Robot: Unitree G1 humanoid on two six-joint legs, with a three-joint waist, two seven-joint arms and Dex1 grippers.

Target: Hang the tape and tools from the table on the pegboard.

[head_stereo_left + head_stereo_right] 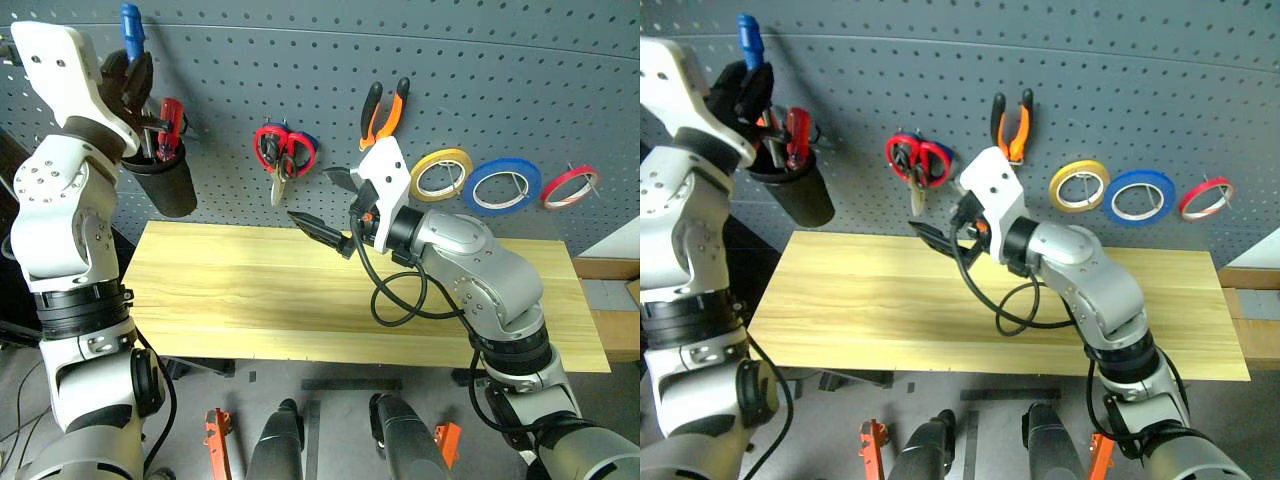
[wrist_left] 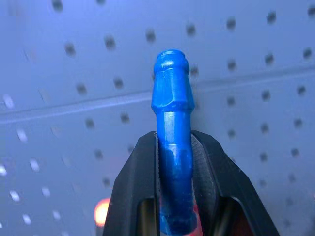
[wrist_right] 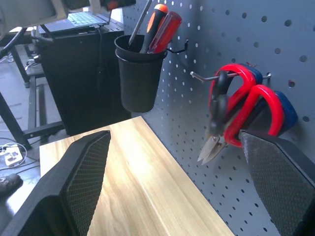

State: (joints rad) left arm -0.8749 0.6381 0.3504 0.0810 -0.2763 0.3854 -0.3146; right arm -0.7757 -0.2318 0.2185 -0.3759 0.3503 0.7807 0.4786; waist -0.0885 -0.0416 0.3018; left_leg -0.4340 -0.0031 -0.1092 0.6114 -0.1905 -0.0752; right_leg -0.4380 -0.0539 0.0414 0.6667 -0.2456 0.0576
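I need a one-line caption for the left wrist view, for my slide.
Left gripper shut on the blue screwdriver handle, held up before the pegboard.

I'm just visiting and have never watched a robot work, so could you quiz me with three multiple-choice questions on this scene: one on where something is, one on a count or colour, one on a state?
1. Where are the pliers?
A. Lying on the table
B. Hanging on the pegboard
C. Standing in the black cup

2. How many rolls of tape hang on the pegboard?
A. One
B. Two
C. Three

3. How do the jaws of the left gripper stand?
A. Shut on the blue-handled screwdriver
B. Wide open, holding nothing
C. Shut on the red scissors

Answers:
1 B: the orange-and-black handles hang from the board, above the right gripper.
2 C: a yellow roll, the blue tape and a red roll hang side by side.
3 A: the left wrist view shows both black fingers pressed on the blue-handled screwdriver.
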